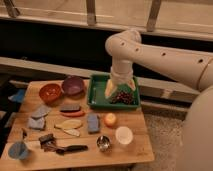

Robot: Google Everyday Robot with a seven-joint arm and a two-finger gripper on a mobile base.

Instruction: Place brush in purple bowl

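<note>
The brush [59, 145] lies near the table's front left edge, with its dark-brown head to the left and its slim black handle pointing right. The purple bowl [73, 85] stands at the back of the table, to the right of the orange-red bowl [50, 92]. My gripper [121, 88] hangs over the green tray [95, 96] at the back right. Its two pale yellow fingers [110, 89] are spread apart above a dark bunch of grapes [123, 98]. It holds nothing. It is far from the brush and to the right of the purple bowl.
Between the bowls and the brush lie grey-blue sponge pieces [39, 116], a blue sponge [93, 122], a red vegetable [72, 113] and pale yellow pieces [69, 124]. An orange fruit [110, 119], a white cup [123, 135], a metal cup [103, 143] and a blue cup [17, 150] stand nearby.
</note>
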